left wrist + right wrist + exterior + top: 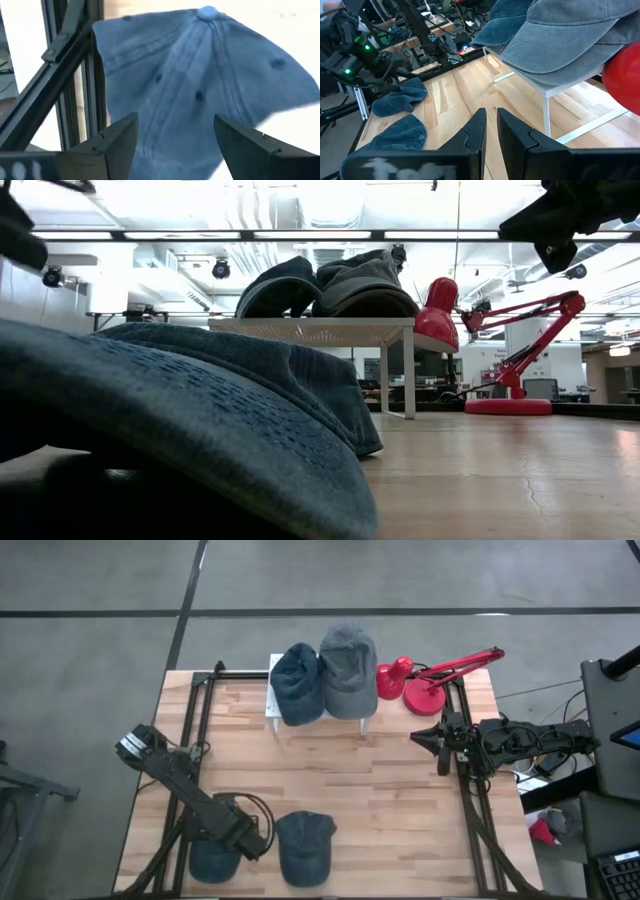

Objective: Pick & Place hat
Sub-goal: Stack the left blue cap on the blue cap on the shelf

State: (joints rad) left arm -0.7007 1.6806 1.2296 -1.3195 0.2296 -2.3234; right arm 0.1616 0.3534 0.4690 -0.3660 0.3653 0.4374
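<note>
Two blue denim hats lie flat on the table near its front edge: one [213,862] at the left and one [305,848] to its right. My left gripper [243,838] points steeply down over the left hat [200,85], open, its fingers [117,145] standing above the crown without touching it. The hat's top button [207,11] shows beyond them. A dark blue hat [296,683] and a grey hat [347,668] rest on a white stand [273,705] at the far middle. My right gripper [491,125] waits at the table's right side, shut and holding nothing.
A red desk lamp [425,685] stands at the far right, beside the stand. Black frame bars [75,75] run close by the left hat. Bare wood [380,800] lies between the stand and the near hats.
</note>
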